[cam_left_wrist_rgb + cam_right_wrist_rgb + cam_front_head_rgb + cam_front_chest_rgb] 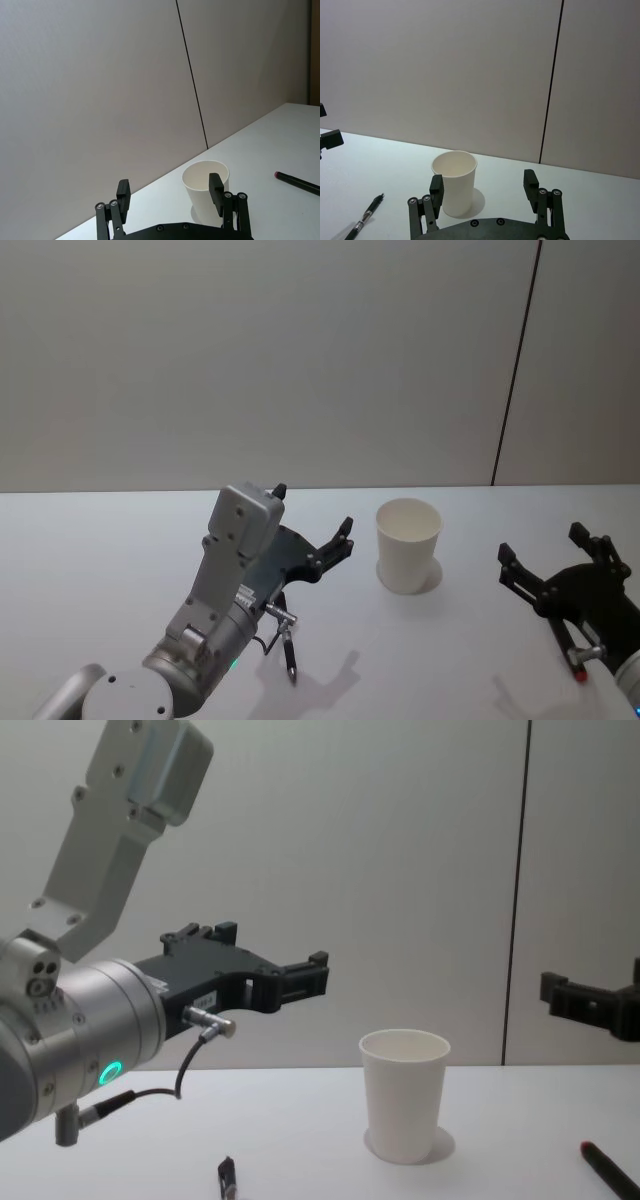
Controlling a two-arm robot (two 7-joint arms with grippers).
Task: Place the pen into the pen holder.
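Observation:
The pen holder, a white paper cup [408, 543], stands upright at the table's middle. A black pen [288, 644] lies flat on the table in front of and left of the cup, partly under my left arm. My left gripper [314, 508] hovers open above the table, left of the cup, with nothing between its fingers. In the left wrist view the cup [205, 187] sits just beyond the open left gripper [169, 185]. My right gripper [542, 543] is open and holds nothing, right of the cup. The right wrist view has the cup [454, 182] and the pen [367, 215].
A second dark pen with a red end [608, 1170] lies on the table near my right arm, right of the cup. The white tabletop [100, 570] runs back to a grey wall with a dark vertical seam [515, 360].

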